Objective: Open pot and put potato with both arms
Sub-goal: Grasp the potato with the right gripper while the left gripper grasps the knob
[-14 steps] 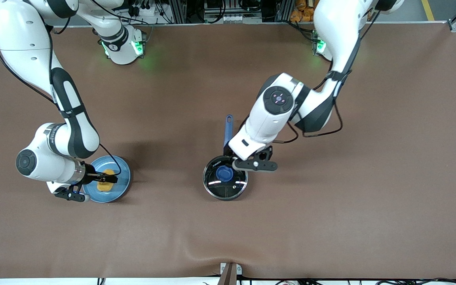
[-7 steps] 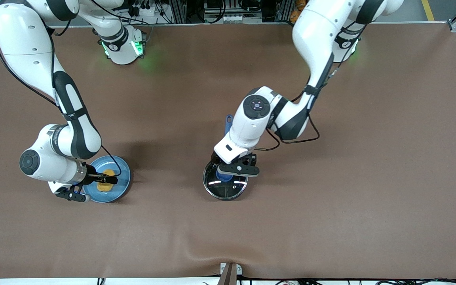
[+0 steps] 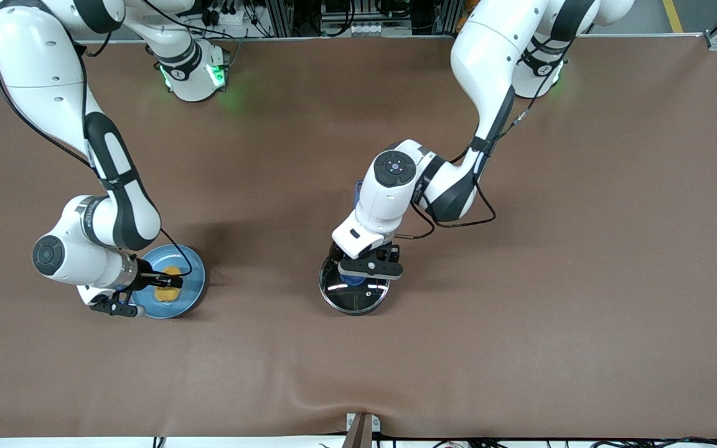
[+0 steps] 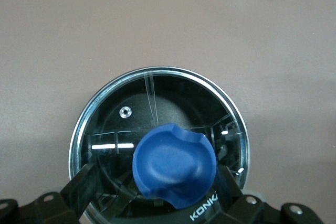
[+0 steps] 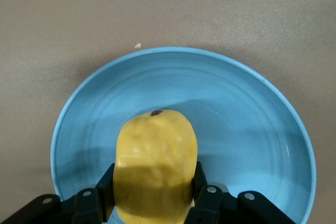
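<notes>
Front view: we see the pot (image 3: 355, 287) mid-worktop, lid on, left tool (image 3: 365, 266) over it. Left wrist view: its open fingers (image 4: 83, 183) flank the blue knob (image 4: 174, 167). Right wrist view – the right tool (image 5: 152, 195) clamps the potato (image 5: 156, 167) on the blue plate (image 5: 247, 124)

Left gripper (image 3: 351, 271) fingers spread, pointing down; right gripper (image 3: 160, 287) clamped, low
</notes>
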Tool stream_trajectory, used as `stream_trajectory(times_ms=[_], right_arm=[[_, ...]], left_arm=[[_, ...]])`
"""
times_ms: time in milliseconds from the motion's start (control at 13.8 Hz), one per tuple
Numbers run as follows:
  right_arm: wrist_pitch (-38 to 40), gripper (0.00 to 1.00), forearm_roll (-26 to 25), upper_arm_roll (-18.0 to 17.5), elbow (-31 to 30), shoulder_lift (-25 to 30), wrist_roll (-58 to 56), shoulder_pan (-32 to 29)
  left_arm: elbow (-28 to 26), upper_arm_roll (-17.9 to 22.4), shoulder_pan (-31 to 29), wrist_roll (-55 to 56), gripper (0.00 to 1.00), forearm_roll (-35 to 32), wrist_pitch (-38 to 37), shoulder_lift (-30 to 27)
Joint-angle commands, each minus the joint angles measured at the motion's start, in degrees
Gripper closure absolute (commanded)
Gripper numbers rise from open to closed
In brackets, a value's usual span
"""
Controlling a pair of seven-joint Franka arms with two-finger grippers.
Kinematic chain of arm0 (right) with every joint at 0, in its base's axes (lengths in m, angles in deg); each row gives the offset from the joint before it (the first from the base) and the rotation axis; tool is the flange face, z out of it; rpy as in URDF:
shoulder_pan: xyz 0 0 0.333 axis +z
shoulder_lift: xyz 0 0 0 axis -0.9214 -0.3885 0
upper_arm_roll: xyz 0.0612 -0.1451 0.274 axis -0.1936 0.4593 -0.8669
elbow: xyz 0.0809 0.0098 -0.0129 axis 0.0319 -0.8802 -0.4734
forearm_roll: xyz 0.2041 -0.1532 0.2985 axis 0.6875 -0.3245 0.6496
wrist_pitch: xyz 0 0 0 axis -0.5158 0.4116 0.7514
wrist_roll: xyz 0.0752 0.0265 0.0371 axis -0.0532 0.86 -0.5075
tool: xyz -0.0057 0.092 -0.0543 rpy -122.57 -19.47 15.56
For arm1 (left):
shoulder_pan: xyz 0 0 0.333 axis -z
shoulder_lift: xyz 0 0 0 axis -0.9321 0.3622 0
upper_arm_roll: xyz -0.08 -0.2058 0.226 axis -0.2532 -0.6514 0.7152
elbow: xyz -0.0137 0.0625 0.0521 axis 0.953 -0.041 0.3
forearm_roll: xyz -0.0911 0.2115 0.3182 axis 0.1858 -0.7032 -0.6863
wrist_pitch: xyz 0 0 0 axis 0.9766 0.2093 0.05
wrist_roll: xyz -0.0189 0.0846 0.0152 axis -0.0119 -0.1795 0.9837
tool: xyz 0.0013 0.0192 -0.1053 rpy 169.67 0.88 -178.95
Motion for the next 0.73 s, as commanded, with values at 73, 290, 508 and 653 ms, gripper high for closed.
stream_trajectory(times_ms=[73, 290, 508, 653], right_arm=[[0.2, 0.84, 1.1, -0.2, 0.3, 1.2, -3.4, 0.2], [4.5, 0.87, 0.9, -0.3, 1.4, 3.6, -3.5, 0.2], [7.4, 0.87, 0.9, -0.4, 1.5, 6.6, -3.0, 1.1], [7.9, 0.88, 0.9, -0.4, 1.6, 8.3, -2.6, 2.3]], left_arm=[[3.5, 1.8, 1.4, 1.4, 0.00, 0.2, 1.2, 2.9], [3.5, 1.9, 1.5, 1.4, 0.00, 0.2, 2.2, 3.6], [3.5, 2.8, 2.5, 1.6, 0.00, 0.2, 3.8, 4.3], [3.5, 3.9, 3.4, 2.7, 0.00, 0.2, 4.2, 4.7]])
